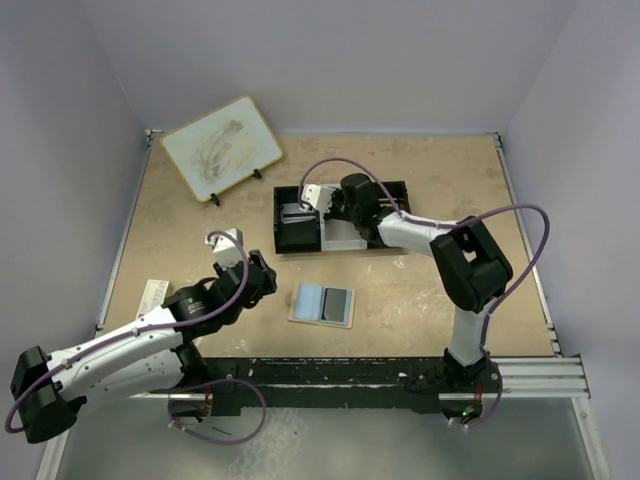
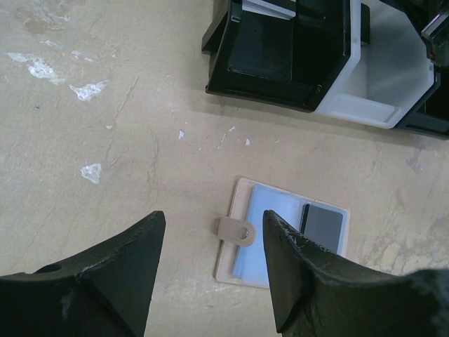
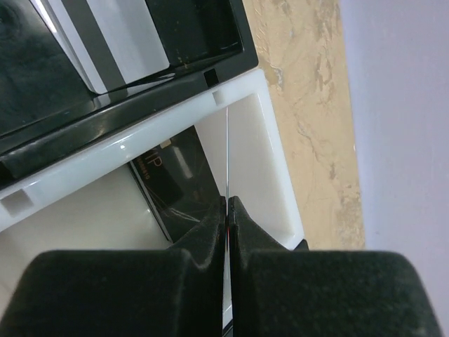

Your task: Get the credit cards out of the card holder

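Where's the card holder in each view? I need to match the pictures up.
Top: the card holder lies open at table centre, nearer the arm bases than the tray.
Left wrist: lower centre-right, partly behind the left pincer; tray top right.
Right wrist: not in it; only the tray and a card pinched in the right pincer.
Shared landmark: the tray.

Part of the card holder (image 2: pixel 277 200) is hidden behind a finger (image 2: pixel 309 281) of the left pincer (image 2: pixel 214 217). The tray (image 2: pixel 259 81) is cut off by the top edge.
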Controlling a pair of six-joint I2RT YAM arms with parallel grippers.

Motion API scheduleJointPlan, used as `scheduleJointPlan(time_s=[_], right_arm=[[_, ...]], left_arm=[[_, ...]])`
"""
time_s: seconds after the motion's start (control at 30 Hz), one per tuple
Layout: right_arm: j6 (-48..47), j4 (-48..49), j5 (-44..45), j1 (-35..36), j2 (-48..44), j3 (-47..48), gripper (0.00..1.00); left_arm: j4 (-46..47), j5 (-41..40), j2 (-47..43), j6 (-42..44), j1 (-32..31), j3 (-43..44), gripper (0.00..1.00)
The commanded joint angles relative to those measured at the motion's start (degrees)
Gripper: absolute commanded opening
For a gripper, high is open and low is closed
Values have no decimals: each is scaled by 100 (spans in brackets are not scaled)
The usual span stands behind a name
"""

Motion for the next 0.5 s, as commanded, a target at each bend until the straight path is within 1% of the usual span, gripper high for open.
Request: scheduleJointPlan(time_s=[0.0,0.33,0.43,0.47], right_arm=[[-447,447,255,-23,138,239,0],[-423,426,381,-20,513,420,0],[-414,374,400,-15,480,370,3],[-379,348,389,-20,461,359,6]], left_arm=[[-227,-243,-226,-141,36,25,56],[-409,-326,-373,-214,32,-14,56],[-424,-341,-380,-209,36,10,56],[-420,-344,-369,-201,36,12,56]])
